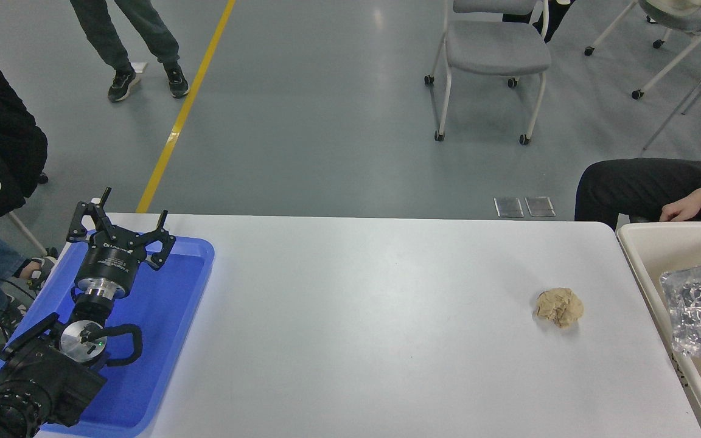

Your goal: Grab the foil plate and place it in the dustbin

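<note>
I find the foil plate [700,307] still in the air above the dustbin [642,267], tilted, one edge seemingly over the rim; the frame cuts it off at the right, so I cannot confirm how it hangs. By my judgement the placement is not yet made. My right gripper is out of view, so I cannot report its state. My left gripper [120,226] is parked over the blue tray [189,292], far to the left of the dustbin, fingers spread and holding nothing.

Risks: if the plate comes to rest on the rim, the light foil could slide back out onto the tabletop [356,328] if knocked, or snag on a returning arm. A crumpled paper ball [560,308] lies on the tabletop just left of the dustbin, within any low sweep from that side.

Clearance: left of the ball the tabletop is open as far as the blue tray. A seated person's hand [679,212] rests just beyond the dustbin's far edge; I would keep motion away from that edge.
</note>
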`<state>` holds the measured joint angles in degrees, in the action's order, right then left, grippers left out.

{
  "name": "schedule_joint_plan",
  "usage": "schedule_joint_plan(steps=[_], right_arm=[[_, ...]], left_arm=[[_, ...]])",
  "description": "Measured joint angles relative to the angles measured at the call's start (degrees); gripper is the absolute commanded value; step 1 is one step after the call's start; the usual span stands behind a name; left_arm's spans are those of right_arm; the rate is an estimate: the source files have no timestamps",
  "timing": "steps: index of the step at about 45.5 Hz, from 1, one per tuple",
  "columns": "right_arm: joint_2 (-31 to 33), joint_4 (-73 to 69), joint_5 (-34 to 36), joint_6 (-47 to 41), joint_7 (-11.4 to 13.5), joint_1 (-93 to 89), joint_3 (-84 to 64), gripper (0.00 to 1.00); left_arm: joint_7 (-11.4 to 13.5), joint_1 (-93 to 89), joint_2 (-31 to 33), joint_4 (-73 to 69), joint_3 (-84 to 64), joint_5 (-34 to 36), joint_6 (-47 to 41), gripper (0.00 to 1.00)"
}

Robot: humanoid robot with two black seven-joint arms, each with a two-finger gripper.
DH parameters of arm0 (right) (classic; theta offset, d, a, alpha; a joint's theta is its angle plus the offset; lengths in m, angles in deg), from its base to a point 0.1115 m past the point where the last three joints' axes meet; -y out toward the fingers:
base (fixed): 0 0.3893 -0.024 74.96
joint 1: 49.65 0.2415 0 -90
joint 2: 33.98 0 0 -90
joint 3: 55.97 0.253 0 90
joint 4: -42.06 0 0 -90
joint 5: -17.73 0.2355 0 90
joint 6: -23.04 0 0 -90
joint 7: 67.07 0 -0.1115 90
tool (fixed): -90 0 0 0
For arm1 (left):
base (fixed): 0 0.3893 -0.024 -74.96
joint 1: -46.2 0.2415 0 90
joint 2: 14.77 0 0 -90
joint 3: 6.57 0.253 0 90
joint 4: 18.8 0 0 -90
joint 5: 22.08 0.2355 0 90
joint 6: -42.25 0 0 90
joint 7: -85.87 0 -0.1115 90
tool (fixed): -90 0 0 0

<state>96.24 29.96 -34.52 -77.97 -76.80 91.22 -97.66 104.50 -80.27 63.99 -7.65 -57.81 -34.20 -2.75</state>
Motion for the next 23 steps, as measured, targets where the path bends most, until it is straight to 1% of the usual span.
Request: schedule_joint_plan(steps=[16, 23], right_arm=[[-0.28, 0.25, 0.29, -0.17, 0.10, 0.02, 1.65, 1.00], [0.10, -3.75, 0.56, -0.79, -0.22, 3.97, 1.77, 1.00]], left_arm=[[0.01, 0.00, -0.02, 0.00, 0.00, 0.00, 0.00, 1.00], [0.01, -0.07, 0.01, 0.01, 0.00, 0.00, 0.00, 1.00]])
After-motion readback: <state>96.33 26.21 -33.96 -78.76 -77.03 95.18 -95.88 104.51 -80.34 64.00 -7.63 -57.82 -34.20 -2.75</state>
